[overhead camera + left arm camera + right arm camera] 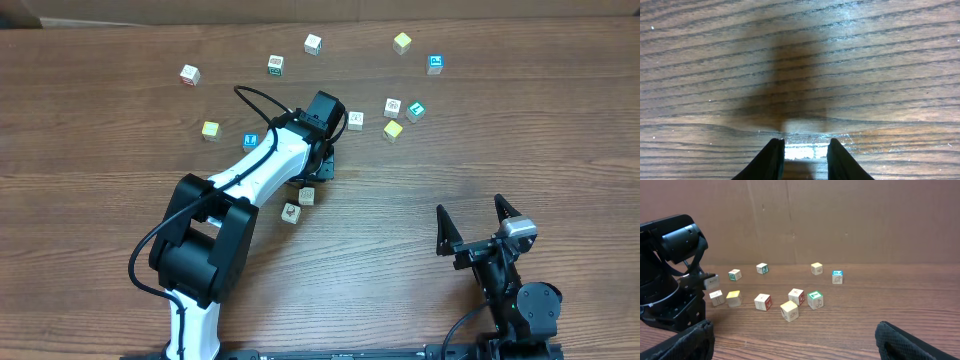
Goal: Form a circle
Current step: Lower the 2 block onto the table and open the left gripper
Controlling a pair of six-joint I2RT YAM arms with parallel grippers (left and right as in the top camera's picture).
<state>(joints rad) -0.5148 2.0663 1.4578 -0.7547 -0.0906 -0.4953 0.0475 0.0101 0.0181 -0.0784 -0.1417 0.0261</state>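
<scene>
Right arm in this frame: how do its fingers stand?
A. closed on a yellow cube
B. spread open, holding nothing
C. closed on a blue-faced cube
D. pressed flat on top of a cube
B: in the overhead view the right fingers stand spread apart with only bare table between them.

Table [100, 170]: we read brown wood grain with dark streaks. It is smooth, with a soft sheen at the centre of the left wrist view.
Circle cubes [392, 107]: wood by the look, matt. Three faces are pale with printed marks, one is green.
Pale patch [805, 151]: bright, at the bottom of the frame. We cannot tell the material.
Left arm [265, 165]: white shell of smooth, glossy plastic, with matt black joints.
Left gripper [805, 142]: black, matt, smooth.
Right gripper [470, 205]: black, matt, plastic by the look.
Back wall [840, 220]: brown, flat, matt, board-like.
</scene>
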